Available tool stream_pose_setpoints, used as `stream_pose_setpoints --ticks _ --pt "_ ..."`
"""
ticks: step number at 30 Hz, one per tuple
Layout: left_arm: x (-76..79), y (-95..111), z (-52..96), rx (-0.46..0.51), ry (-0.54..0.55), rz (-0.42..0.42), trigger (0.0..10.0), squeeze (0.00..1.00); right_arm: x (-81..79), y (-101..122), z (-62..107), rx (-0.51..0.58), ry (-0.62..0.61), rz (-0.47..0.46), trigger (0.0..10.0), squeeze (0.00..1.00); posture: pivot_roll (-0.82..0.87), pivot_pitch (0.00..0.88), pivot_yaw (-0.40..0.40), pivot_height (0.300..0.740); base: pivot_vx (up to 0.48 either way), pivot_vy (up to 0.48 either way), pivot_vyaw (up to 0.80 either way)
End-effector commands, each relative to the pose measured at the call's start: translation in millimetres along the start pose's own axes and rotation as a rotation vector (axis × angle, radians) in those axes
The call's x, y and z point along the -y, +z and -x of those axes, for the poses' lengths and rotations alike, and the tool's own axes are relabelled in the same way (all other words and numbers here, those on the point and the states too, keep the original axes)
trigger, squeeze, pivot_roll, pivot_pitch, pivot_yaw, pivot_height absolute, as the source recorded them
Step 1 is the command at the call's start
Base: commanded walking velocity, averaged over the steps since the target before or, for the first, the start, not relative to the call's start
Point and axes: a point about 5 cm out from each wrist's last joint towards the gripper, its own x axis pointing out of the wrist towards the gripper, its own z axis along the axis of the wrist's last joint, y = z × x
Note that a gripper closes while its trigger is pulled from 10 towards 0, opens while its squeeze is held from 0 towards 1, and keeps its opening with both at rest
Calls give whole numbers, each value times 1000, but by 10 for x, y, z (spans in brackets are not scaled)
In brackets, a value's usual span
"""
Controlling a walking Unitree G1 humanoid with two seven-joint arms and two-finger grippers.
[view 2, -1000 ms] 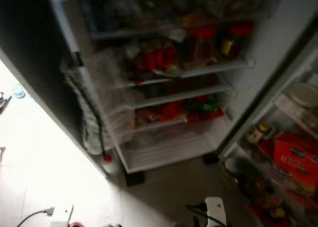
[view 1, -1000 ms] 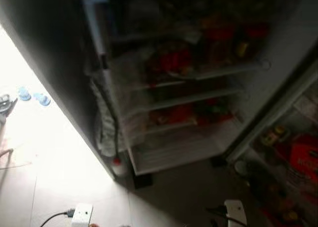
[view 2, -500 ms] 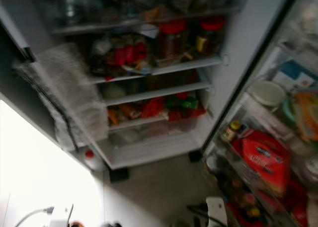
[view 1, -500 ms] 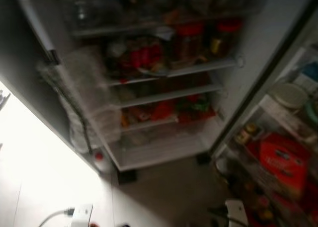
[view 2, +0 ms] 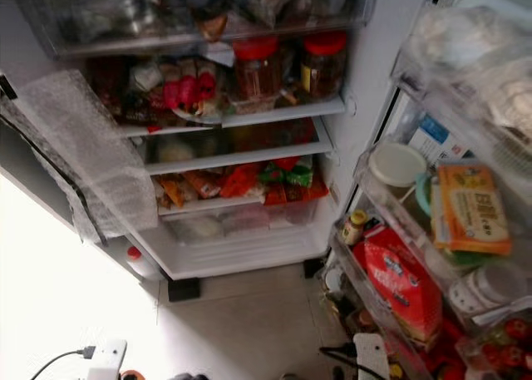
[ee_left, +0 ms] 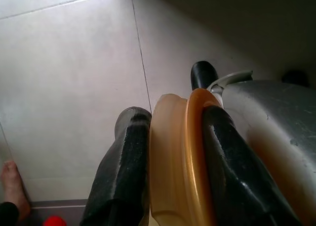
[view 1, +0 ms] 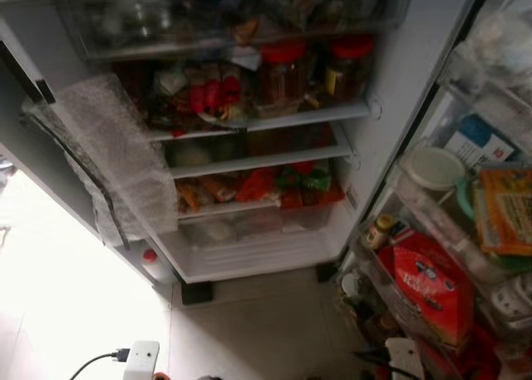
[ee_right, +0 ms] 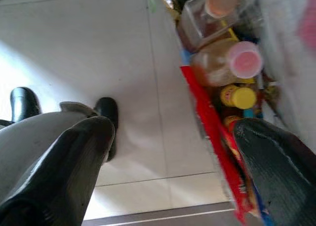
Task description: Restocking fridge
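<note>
View has swung right and closer since a second ago: the bright floor patch on the left has shrunk, the fridge (view 1: 399,89) interior now sits centre, and the open door's racks (view 2: 391,205) have come into view on the right; nothing inside the fridge appears to have moved. Left gripper (ee_left: 170,176) hangs low over the floor tiles (ee_left: 74,77), its two black fingers (ee_left: 123,171) clamped on an amber, disc-like container (ee_left: 180,161) held edge-on between them. Right gripper (ee_right: 168,166) also hangs low beside the door's bottom rack, fingers spread wide with nothing between them; a pink-capped bottle (ee_right: 237,63) and a yellow-capped jar (ee_right: 239,97) show just past one finger. Shelves: two red-lidded jars (view 2: 258,64) on the upper shelf, red packets (view 2: 191,89) beside them, orange and green packets (view 2: 266,176) lower down, crisper drawer (view 2: 241,222) at the bottom. A sheet of bubble wrap (view 2: 91,155) hangs across the fridge's left edge, covering part of the shelf ends. Door racks hold a white-lidded tub (view 2: 397,164), an orange box (view 2: 472,209) and a red bag (view 2: 399,280). The white pieces with black cables at the bottom edge are parts of the robot's own two arms.
</note>
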Motion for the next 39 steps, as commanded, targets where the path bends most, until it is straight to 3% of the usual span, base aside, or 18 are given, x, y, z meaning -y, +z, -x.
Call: stream_pose_setpoints --ticks 1,10,12,19,24,25,28,31,36,37,38,39 --pt "19 -58 11 -11 -23 -11 10000 0 -52 -98 6 -29 12 0 10000 0 -122 179 -16 740 0 0 0" --pt "21 4 2 12 -42 -51 10000 0 -54 -100 6 -32 15 8 10000 0 -120 179 -15 740 0 0 0" --pt "27 31 0 22 -54 -134 10000 0 -54 -103 7 -33 14 10 10000 0 -119 179 -15 740 0 0 0" --pt "-33 167 -8 91 -15 -250 10000 0 -55 -109 8 -32 7 14 10000 0 -120 177 -13 740 0 0 0" --pt "-55 378 -15 186 3 -413 10000 0 -54 -114 9 -33 7 18 10000 0 -118 171 -12 740 0 0 0" --pt "-41 533 -15 248 -12 -497 10000 0 -54 -116 9 -34 8 20 10000 0 -118 170 -12 740 0 0 0" --pt "-28 726 2 338 -20 -609 10000 0 -55 -115 9 -33 9 24 10000 0 -116 166 -11 740 0 0 0" --pt "-80 925 28 423 51 -676 10000 0 -55 -115 9 -33 10 26 10000 0 -119 165 -10 740 0 0 0" --pt "-135 1144 76 527 127 -545 10000 0 -50 -113 9 -33 9 28 10000 0 -118 168 -13 740 0 0 0" --pt "-140 1279 113 595 147 -363 10000 0 -48 -112 9 -33 8 30 10000 0 -118 171 -15 740 0 0 0" --pt "-140 1279 113 595 147 -363 10000 0 -48 -112 9 -33 8 30 10000 0 -118 171 -15 740 0 0 0" --pt "-143 1326 129 620 151 -289 10000 0 -47 -111 9 -34 8 31 10000 0 -118 171 -15 740 0 0 0"
